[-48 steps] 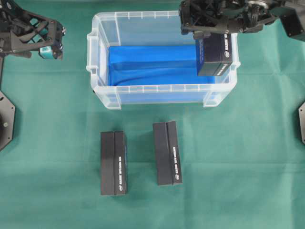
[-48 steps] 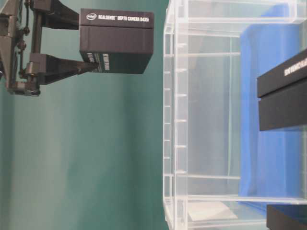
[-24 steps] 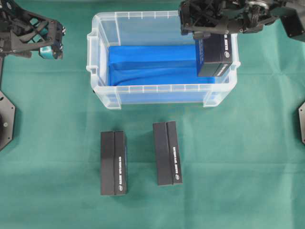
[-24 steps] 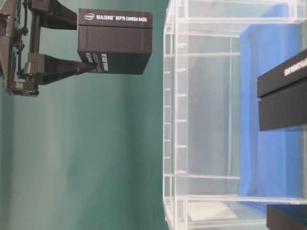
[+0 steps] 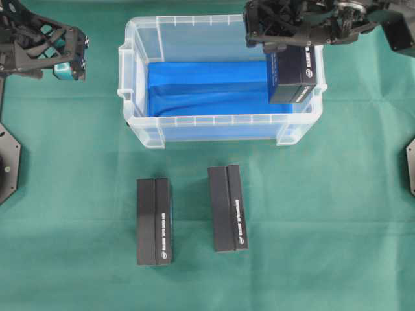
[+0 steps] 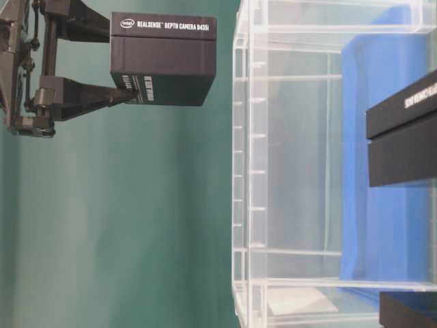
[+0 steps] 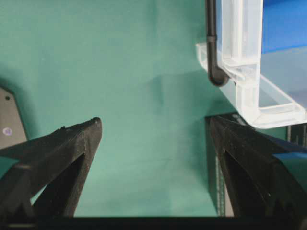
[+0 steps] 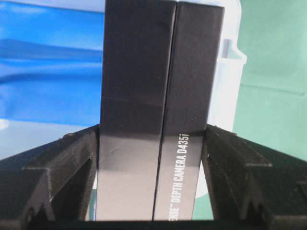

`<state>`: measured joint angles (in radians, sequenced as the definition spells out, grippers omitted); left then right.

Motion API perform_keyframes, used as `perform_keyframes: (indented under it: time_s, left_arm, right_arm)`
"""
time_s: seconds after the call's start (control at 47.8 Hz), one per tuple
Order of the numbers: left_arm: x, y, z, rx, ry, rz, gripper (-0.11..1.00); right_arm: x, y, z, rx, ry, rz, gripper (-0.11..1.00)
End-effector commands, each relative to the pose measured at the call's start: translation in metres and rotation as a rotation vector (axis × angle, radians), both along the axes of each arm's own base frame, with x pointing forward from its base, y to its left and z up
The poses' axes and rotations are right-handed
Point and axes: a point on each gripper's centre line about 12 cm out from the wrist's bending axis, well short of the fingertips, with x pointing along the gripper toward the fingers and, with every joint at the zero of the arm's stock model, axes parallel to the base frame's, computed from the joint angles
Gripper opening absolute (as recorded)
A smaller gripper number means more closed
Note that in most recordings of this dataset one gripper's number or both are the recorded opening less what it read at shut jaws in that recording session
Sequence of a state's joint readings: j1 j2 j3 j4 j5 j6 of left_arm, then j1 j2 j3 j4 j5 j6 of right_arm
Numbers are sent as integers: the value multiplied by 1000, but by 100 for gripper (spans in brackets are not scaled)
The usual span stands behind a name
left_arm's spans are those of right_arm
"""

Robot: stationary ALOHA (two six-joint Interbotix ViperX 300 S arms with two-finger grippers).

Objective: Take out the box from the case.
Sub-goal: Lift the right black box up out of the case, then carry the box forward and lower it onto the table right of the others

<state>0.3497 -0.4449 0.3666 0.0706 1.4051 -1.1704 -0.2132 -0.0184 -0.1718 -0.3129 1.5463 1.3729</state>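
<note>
The box [image 5: 293, 78] is black with white "Depth Camera" lettering. My right gripper [image 5: 290, 50] is shut on it, and it hangs above the right end of the case [image 5: 214, 120], a clear tub with a blue lining. In the table-level view the box [image 6: 164, 61] is clear of the case's rim [image 6: 239, 171], with a small gap between them. In the right wrist view both fingers [image 8: 72, 153] press the box's [image 8: 158, 96] long sides. My left gripper [image 5: 72, 59] is open at the far left, off the case; its wrist view shows only green cloth between the fingers [image 7: 72, 143].
Two more black boxes [image 5: 154, 221] [image 5: 227, 208] lie side by side on the green cloth in front of the case. The case's corner and handle [image 7: 249, 72] are to the right of my left gripper. Arm bases [image 5: 8, 162] sit at the table's side edges.
My right gripper held the box still. The left arm has not moved.
</note>
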Motion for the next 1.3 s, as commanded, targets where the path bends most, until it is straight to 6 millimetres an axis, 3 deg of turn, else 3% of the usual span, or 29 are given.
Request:
perform_keyframes:
  time_s: [0.0, 0.502, 1.276]
  left_arm:
    - [0, -1, 7, 12, -25, -3, 96]
    - [0, -2, 6, 12, -23, -8, 96]
    - [0, -4, 6, 10, -19, -17, 96]
  right_arm:
    - [-7, 3, 22, -21, -59, 7, 67]
    - [0, 39, 21, -19, -51, 50, 67]
    - [0, 146, 15, 21, -43, 76, 67]
